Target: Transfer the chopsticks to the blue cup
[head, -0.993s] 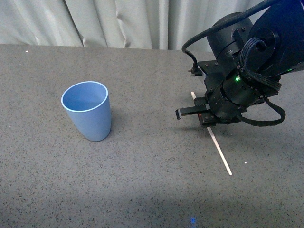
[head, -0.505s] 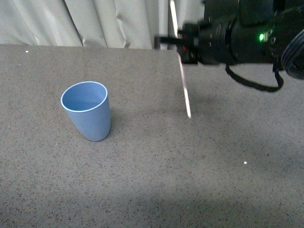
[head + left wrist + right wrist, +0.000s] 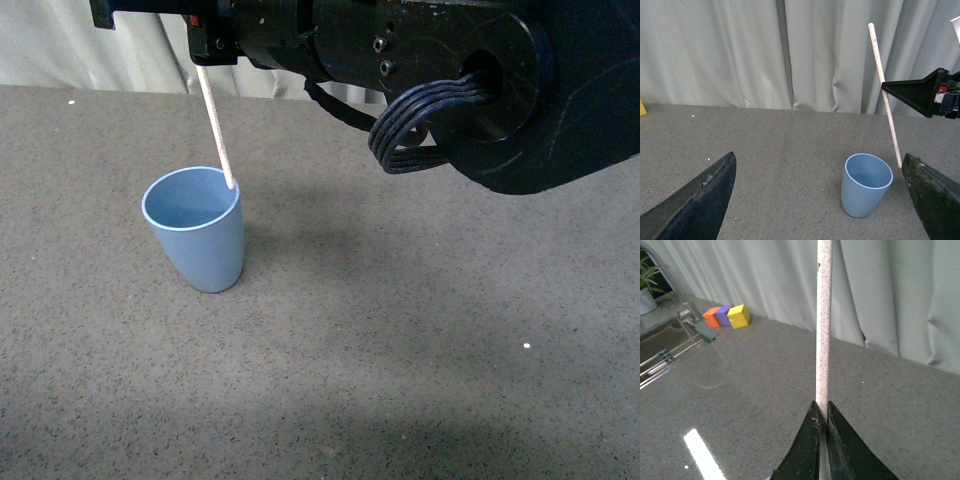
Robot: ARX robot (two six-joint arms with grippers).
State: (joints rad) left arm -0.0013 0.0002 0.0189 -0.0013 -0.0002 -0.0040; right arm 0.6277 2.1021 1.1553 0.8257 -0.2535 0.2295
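A: Change noted in the front view. A second ago the long, thin cream-white chopstick (image 3: 214, 122) lay flat on the grey speckled tabletop (image 3: 420, 350), well to the right of the light-blue plastic tumbler (image 3: 196, 245). Half a second ago it hung nearly upright, off the table but not yet over the cup. Now it is beside the cup, with its lower tip at the rim.

B: State of the right gripper (image 3: 821, 416)?

A: Its wrist view shows both black fingers pinched tight on the stick, with no gap. The grip sits partway along the stick: a long length rises above the jaws and the rest hangs below. The stick leans a little, its top tilted back over the cup.

B: Is the tip inside the mouth?

A: Cannot tell. In the front view it meets the rim on the cup's right, far side. The left wrist view puts it at the rim edge, possibly just outside. The cup stands upright and has nothing in it.

B: And the left gripper (image 3: 817, 157)?

A: Spread wide, holding nothing, and facing the cup from a distance.

B: Meaning for the task?

A: Pick-up and carry look done. Judgement: the tip needs a small shift toward the cup's centre before lowering, because releasing at the rim risks the stick sliding down outside or tipping the light cup
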